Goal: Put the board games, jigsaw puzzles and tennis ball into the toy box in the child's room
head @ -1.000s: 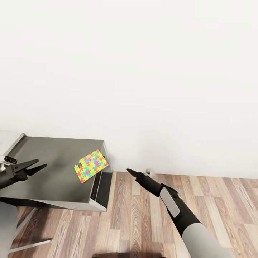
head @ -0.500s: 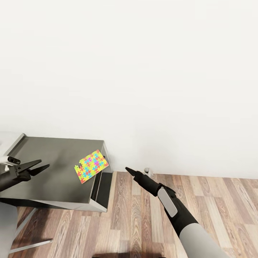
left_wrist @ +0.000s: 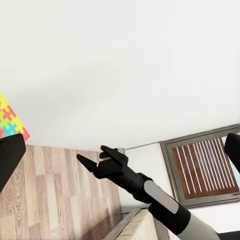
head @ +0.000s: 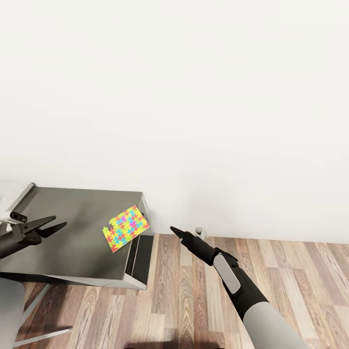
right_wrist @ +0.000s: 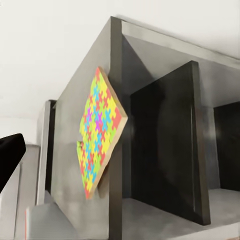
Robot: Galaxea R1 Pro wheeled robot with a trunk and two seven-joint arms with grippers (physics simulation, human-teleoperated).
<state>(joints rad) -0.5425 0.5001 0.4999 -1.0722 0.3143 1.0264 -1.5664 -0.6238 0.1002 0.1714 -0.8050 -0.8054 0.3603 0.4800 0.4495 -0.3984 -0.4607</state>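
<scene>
One jigsaw puzzle (head: pixel 125 228), a thin square of bright interlocking pieces, lies near the right end of the table's dark-grey section (head: pixel 72 232). One of its corners hangs over that edge. My left gripper (head: pixel 54 224) hovers open over the table, well left of the puzzle, with nothing between its fingers. My right gripper (head: pixel 175 231) hangs open over the floor, to the right of the table end, pointing at the puzzle (right_wrist: pixel 100 135). A corner of the puzzle (left_wrist: pixel 10 120) and the right gripper (left_wrist: pixel 91 154) both appear in the left wrist view. The toy box, board games, tennis ball and bed are out of view.
A plain white wall (head: pixel 194 121) stands behind the table. Wooden floor (head: pixel 194 300) spreads to the right. Under the table end is an open dark shelf bay (right_wrist: pixel 165 150). A pale grey shape (head: pixel 9 300) sits at lower left. A window with blinds (left_wrist: pixel 200 165) is seen past the right arm.
The whole view has shifted slightly, so the table sits a little further right. The left gripper and the right gripper are in about the same place.
</scene>
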